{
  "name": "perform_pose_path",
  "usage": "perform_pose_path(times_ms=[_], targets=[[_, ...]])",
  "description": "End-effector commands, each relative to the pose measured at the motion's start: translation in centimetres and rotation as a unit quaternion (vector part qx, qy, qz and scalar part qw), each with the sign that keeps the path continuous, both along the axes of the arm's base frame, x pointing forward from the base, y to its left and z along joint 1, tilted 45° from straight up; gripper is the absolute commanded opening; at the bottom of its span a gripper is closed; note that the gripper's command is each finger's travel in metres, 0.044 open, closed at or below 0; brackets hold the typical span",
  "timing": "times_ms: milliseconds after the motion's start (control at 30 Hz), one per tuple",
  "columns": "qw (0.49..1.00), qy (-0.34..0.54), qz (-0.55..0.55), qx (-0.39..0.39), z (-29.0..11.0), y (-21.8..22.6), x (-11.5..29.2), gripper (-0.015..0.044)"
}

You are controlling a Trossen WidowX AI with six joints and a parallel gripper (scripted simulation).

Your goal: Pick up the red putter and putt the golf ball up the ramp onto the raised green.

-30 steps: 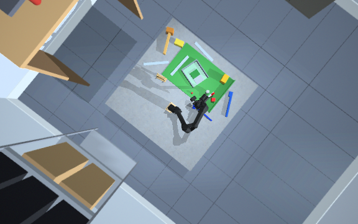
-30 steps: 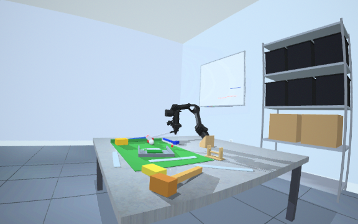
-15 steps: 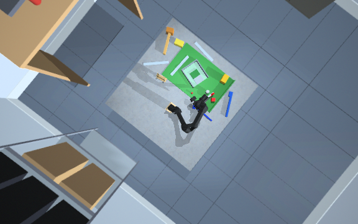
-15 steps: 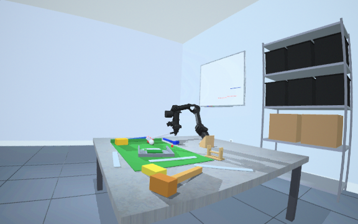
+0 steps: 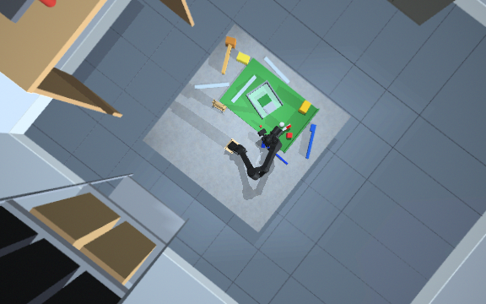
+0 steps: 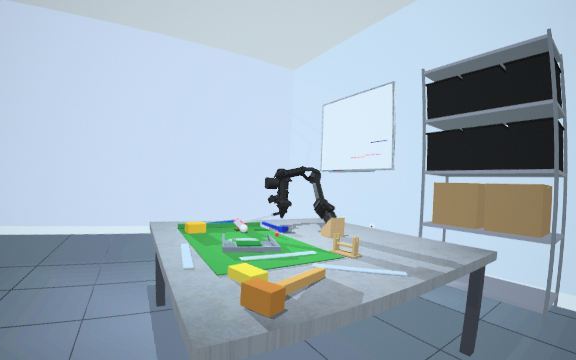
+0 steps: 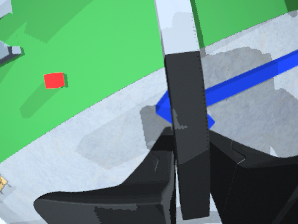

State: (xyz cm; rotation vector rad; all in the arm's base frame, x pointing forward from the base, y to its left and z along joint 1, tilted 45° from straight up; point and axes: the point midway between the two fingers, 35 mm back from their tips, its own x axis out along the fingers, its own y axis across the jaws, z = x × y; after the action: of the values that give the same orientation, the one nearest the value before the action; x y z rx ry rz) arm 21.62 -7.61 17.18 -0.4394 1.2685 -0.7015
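Because the ball [image 6: 242, 227] has to be struck, the gripper [image 7: 181, 163] is clamped on the putter [image 7: 174, 16] by its dark grip, with the pale shaft reaching out over the mat [image 6: 318, 250] toward the ball near the mat's far edge. One ball, one putter, two yellow blocks [image 6: 195, 227] and one mallet [image 6: 278, 290] show.

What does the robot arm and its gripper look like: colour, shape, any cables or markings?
The arm is matte black throughout, built from slim boxy links joined by chunkier joints. Its base sits on a tan block. The gripper has flat, angular black fingers. No cables, logos or markings are visible.
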Motion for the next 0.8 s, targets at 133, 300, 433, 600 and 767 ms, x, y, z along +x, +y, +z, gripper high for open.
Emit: perform_pose_path(times_ms=[133, 300, 433, 600, 767], targets=[[1.0, 0.005, 0.006, -0.003, -6.2, 6.5, 1.5, 0.0], [1.0, 0.005, 0.006, -0.003, -6.2, 6.8, 1.5, 0.0], [1.0, 0.006, 0.006, -0.001, -5.4, 7.8, 1.4, 0.0], [1.0, 0.006, 0.006, -0.001, -3.7, 9.4, 1.2, 0.0], [1.0, 0.006, 0.006, -0.002, -2.3, 10.8, 0.8, 0.0]])
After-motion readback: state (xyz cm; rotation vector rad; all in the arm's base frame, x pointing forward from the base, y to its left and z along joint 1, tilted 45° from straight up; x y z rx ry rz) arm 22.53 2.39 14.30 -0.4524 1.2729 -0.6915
